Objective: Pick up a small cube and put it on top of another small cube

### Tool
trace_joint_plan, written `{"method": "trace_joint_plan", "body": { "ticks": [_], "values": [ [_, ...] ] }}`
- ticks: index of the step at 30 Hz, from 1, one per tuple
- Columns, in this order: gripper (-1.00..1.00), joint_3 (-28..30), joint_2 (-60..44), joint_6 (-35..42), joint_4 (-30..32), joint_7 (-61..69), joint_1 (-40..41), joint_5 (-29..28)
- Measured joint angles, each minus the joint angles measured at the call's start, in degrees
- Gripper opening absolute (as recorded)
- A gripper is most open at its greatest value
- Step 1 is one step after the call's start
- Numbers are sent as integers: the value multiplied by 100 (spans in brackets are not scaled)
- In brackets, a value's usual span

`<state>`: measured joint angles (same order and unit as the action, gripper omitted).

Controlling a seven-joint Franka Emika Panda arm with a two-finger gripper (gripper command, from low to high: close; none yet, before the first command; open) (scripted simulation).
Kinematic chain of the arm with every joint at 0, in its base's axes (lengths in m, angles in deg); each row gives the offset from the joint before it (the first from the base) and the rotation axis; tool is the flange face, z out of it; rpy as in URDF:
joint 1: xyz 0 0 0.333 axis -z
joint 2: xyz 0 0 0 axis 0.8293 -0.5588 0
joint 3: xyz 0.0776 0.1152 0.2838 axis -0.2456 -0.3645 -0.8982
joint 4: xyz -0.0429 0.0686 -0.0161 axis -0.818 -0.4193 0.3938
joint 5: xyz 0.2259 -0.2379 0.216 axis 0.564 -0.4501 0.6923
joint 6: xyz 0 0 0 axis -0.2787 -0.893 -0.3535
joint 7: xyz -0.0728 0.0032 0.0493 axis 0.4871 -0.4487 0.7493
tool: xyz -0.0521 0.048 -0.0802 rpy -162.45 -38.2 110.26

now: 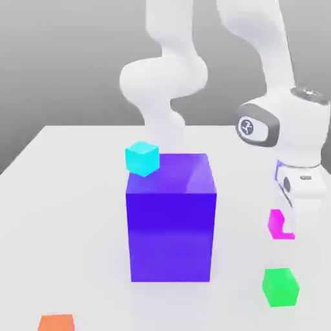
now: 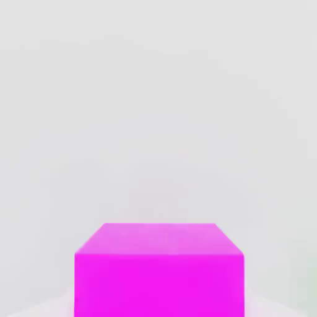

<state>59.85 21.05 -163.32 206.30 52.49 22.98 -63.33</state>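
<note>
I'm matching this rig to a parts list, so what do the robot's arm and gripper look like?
The arm is glossy white with rounded, bulging joints. Near the wrist, a dark grey band frames a pale face with a small round dark logo. The gripper has a white, boxy body bearing a dark oval mark.

The white Panda arm (image 1: 275,58) is arching in from the top of the exterior view, its upper stretch hanging near one o'clock. Its wrist (image 1: 300,126) is bulging out at two o'clock, and the gripper (image 1: 292,223) is pointing downward below it, sitting around four o'clock in that view.
</note>
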Motion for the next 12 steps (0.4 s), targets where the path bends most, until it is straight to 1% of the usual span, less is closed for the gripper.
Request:
{"method": "trace_joint_plan", "body": {
  "ticks": [4,6,9,10,12],
  "values": [
    [-100,319,-97,707,-806,-360,395,85],
    [-100,364,-383,581,-966,-426,439,97],
    [-100,380,-971,67,-1040,-448,448,98],
    [100,381,-1081,-34,-1049,-451,448,97],
    [100,381,-1081,-34,-1049,-451,449,97]
  ]
}}
